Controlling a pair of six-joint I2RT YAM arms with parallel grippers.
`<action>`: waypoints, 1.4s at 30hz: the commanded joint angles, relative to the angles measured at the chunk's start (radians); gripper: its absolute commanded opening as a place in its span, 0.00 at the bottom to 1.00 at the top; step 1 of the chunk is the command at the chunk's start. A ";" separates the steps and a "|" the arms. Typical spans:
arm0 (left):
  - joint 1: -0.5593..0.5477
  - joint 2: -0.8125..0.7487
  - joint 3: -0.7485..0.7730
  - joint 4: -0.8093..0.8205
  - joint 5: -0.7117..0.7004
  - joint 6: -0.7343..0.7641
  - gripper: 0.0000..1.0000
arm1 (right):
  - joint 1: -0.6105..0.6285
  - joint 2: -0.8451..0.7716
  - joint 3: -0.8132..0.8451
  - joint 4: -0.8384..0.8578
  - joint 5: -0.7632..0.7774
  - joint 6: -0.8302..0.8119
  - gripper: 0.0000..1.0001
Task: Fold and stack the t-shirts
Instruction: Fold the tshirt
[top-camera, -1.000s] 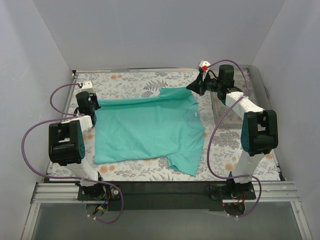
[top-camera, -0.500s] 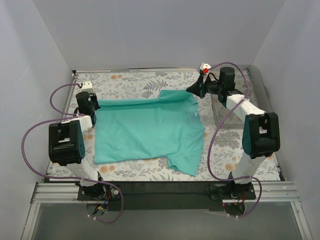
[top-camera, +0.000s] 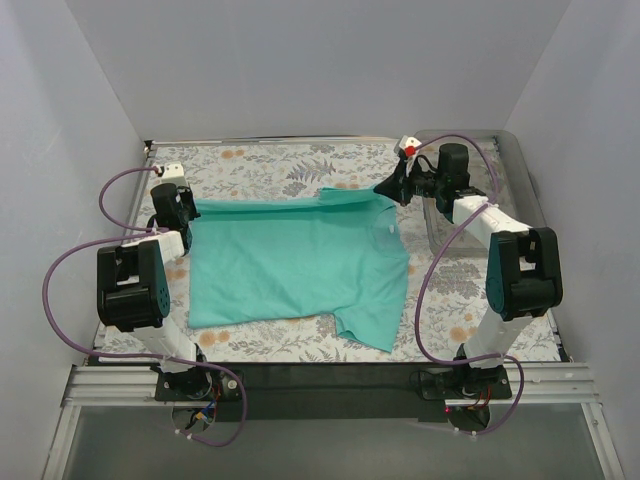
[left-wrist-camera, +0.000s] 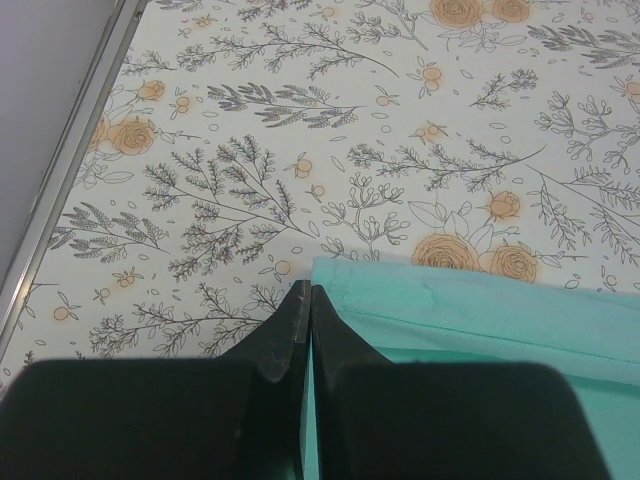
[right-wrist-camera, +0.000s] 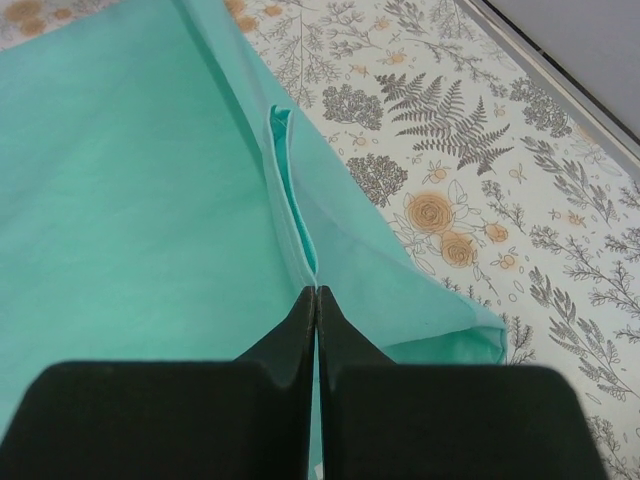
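K: Floral-print table (top-camera: 260, 160), white walls on three sides. Where is the t-shirt (top-camera: 300, 265)?

M: Mid-table, spread flat. Its long axis runs 9 to 3 o'clock, with the neck opening toward 3 and the hem toward 9. One sleeve juts out at 5 o'clock. There is a narrow doubled band along the 12 o'clock edge.

K: Pincers?

M: The left gripper (left-wrist-camera: 303, 292) is at the 10 o'clock hem corner, fingers pressed together with teal cloth pinched between them. The right gripper (right-wrist-camera: 315, 292) is at 1 o'clock, clamped on a fold by the far sleeve.

K: Surroundings?

M: A clear tub (top-camera: 527, 182) sits at 2 o'clock, beside the right arm.
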 joint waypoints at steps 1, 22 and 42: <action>0.009 -0.051 -0.004 -0.007 -0.010 0.002 0.00 | -0.007 -0.049 -0.015 0.034 0.012 -0.018 0.01; 0.009 -0.100 -0.067 -0.013 -0.007 -0.019 0.00 | -0.011 -0.042 -0.049 0.034 0.044 -0.009 0.01; 0.009 -0.082 -0.059 -0.087 -0.007 -0.053 0.05 | -0.011 -0.012 -0.063 0.031 0.048 -0.013 0.05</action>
